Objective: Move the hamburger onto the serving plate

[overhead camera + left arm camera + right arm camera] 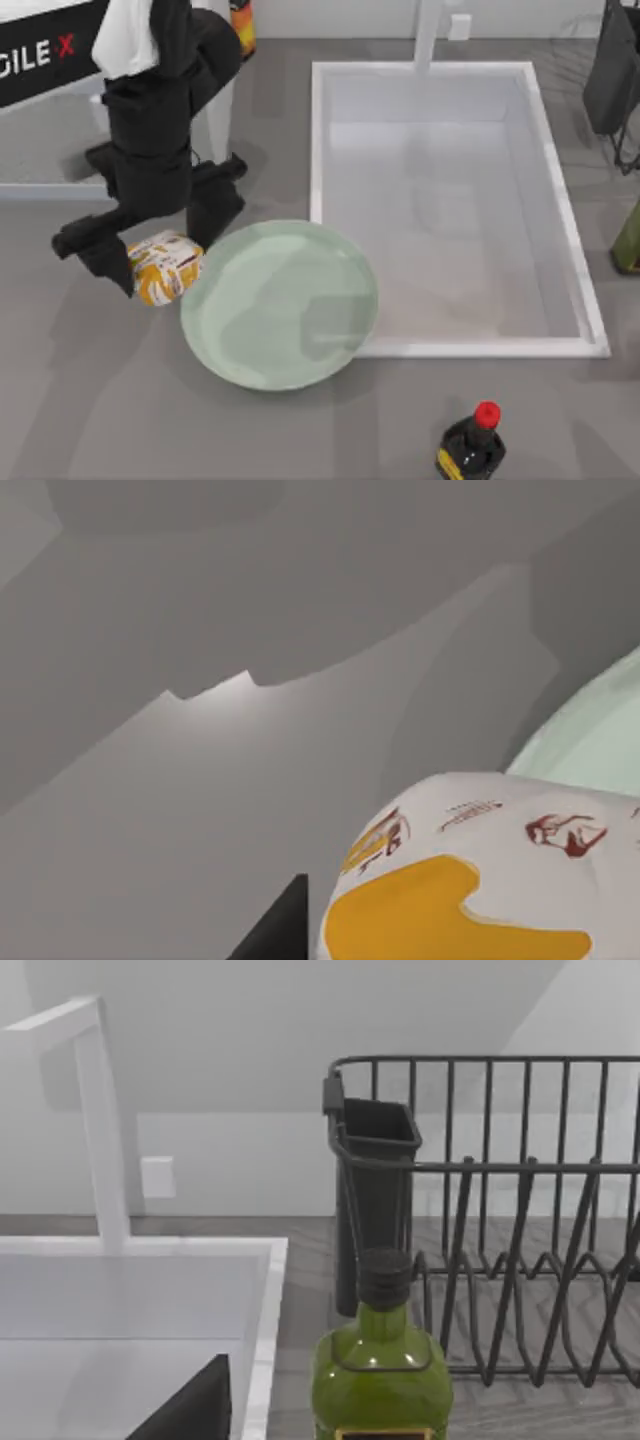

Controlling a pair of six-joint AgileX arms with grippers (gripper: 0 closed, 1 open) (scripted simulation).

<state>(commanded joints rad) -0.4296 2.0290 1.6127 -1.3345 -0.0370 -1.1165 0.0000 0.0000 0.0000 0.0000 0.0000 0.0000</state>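
**Left jaws at the burger, plate just beside it**

Your left gripper point(150, 262) sits low over the burger point(165, 266), which lies on the worktop point(90, 400) at the plate's point(280, 305) left rim. Its jaws straddle the wrapper, seemingly for a sideways grasp; whether they've clamped, you can't tell. The right arm idles far right, by the sink point(450, 200).
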